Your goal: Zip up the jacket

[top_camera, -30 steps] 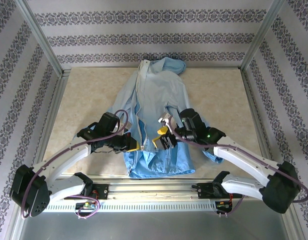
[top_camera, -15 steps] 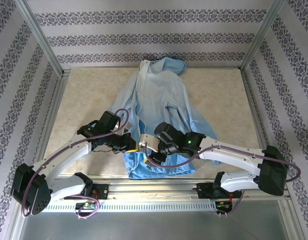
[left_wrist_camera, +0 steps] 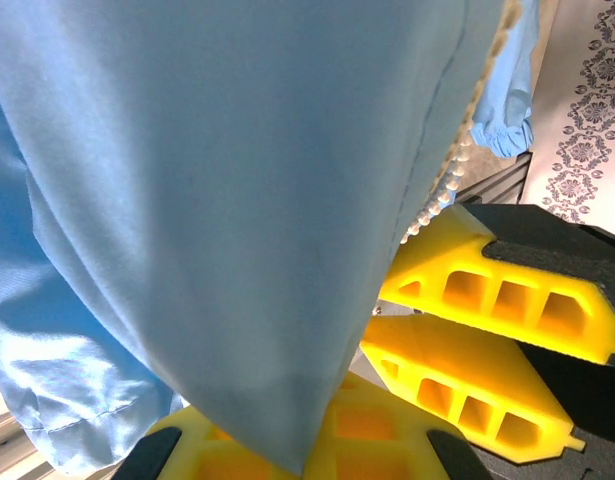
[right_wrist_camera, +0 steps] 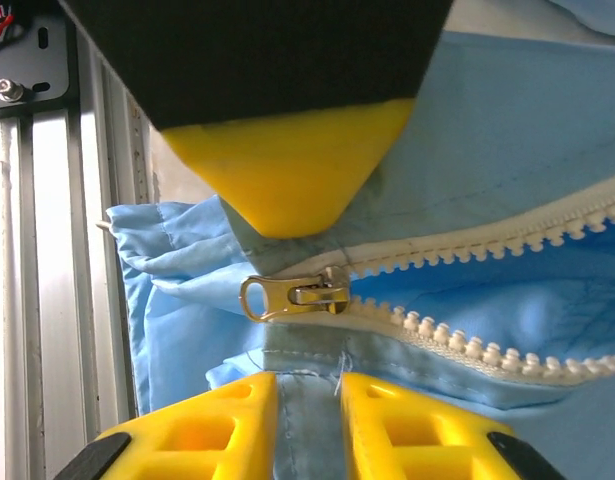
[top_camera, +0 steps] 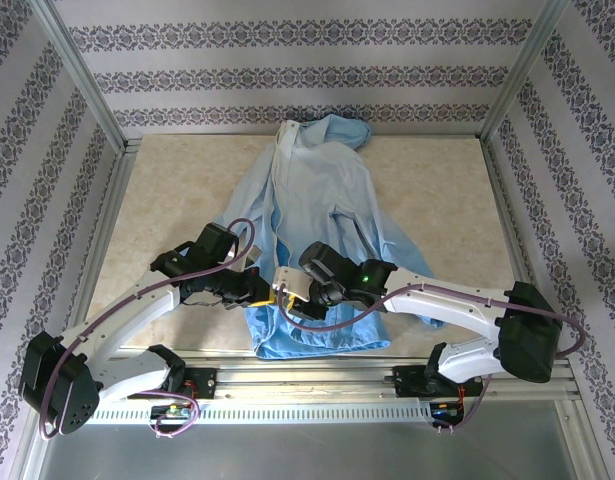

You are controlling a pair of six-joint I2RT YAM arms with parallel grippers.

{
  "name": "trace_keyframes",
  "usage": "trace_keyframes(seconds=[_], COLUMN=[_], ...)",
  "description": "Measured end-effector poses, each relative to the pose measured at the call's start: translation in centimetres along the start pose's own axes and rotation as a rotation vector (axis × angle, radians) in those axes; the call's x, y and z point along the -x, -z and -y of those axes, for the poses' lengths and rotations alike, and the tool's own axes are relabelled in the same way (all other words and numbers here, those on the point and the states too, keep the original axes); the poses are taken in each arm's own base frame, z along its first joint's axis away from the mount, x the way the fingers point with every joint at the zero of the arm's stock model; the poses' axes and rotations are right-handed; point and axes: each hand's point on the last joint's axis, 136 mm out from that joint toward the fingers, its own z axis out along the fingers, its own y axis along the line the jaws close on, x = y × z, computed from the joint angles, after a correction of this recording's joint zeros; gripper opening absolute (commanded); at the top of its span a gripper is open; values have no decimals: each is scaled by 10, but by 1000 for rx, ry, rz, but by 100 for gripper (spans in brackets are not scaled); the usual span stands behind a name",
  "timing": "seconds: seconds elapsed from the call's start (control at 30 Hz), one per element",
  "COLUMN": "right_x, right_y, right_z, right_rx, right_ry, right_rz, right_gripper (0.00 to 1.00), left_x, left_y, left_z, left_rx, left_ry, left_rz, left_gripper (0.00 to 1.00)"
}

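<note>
The light-blue jacket [top_camera: 317,210] lies spread on the table, hood at the far end, with its pale zipper strip [top_camera: 279,200] running down the front. My left gripper [top_camera: 264,292] is shut on the jacket's lower front edge, and the fabric [left_wrist_camera: 237,200] drapes up from its yellow fingers [left_wrist_camera: 387,440]. My right gripper [top_camera: 286,290] hovers right next to it. In the right wrist view its jaws [right_wrist_camera: 309,385] stand narrowly open over the hem, just below the gold zipper slider [right_wrist_camera: 297,296]. The teeth [right_wrist_camera: 467,345] part to the right of the slider. The left finger's tip [right_wrist_camera: 287,170] rests beyond the slider.
An aluminium rail [top_camera: 307,380] runs along the near table edge, close to the jacket's hem. Metal frame posts [top_camera: 82,90] and patterned walls enclose the table. One sleeve cuff [top_camera: 427,315] lies under the right arm.
The right arm has swung left from the jacket's middle to the zipper's bottom end beside the left gripper, and its jaws have narrowed. The left gripper has kept its hold.
</note>
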Motion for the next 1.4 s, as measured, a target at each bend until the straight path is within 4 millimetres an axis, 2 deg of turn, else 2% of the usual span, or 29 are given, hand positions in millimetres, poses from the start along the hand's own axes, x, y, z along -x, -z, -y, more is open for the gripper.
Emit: trace_keyframes(seconds=[0.2, 0.43, 0.83, 0.97, 1.13, 1.4], right_x=[1, 15, 27, 26, 22, 23], right_y=[0, 1, -14, -14, -14, -6], right_z=[-1, 0, -1, -3, -4, -5], right_rx=[8, 10, 56, 67, 69, 63], right_ry=[11, 19, 21, 23, 36, 38], right_rz=[5, 29, 30, 24, 7, 11], right_gripper=[48, 54, 56, 55, 41, 32], left_x=[-1, -2, -3, -4, -3, -3], left_y=[1, 1, 2, 2, 2, 2], left_z=[1, 0, -1, -2, -2, -2], left_rx=[-6, -10, -11, -10, -5, -5], left_ry=[0, 0, 4, 5, 5, 5], left_rz=[7, 11, 13, 12, 16, 17], left_gripper=[0, 0, 0, 0, 0, 0])
